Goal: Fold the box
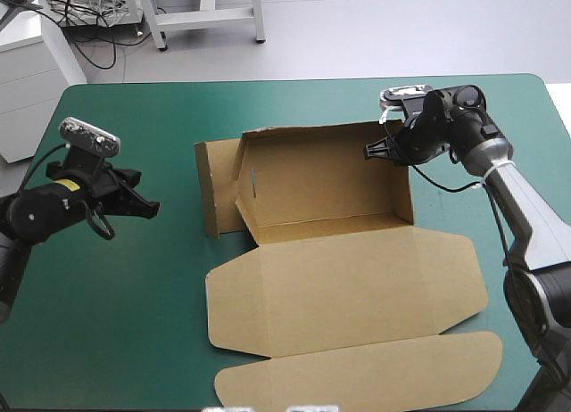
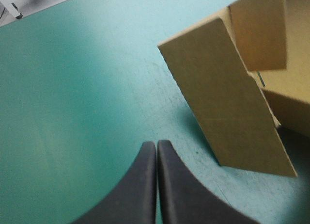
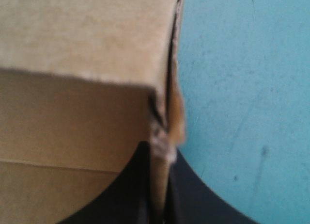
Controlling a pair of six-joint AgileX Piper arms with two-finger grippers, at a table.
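Box [image 1: 339, 278] sits mid-frame in the high view on the teal-green cover [image 1: 116, 323], and we'd call it part-formed. The tray section is in the upper centre, with its long walls looking raised. The left side flap [image 1: 219, 187] splays outward, untucked. The lid [image 1: 348, 287] lies flat toward the lower part of the frame, its tuck flap [image 1: 357, 372] flat below that. The right gripper [image 1: 373, 151] is in the upper right, at the tray's right end near the far corner. The left gripper [image 1: 147, 207] is at the mid-left, apart from the box, over bare cover.

In the left wrist view we see its two black fingers pressed together in one arch, holding nothing. The splayed side flap stands tilted ahead of the gripper and off to one side, not touching it. Bare cover lies under and around the fingers.

In the right wrist view the fingers are all but closed, with an edge of brown board pinched between them, so this gripper is holding the box's end wall. The tray interior is beside the fingers on one side and the cover on the other.

On progress, we judge the task roughly midway. The tray is taking shape and one end is in hand. What looks left is folding in and tucking the left side flap and securing the right end. The lid is untouched.
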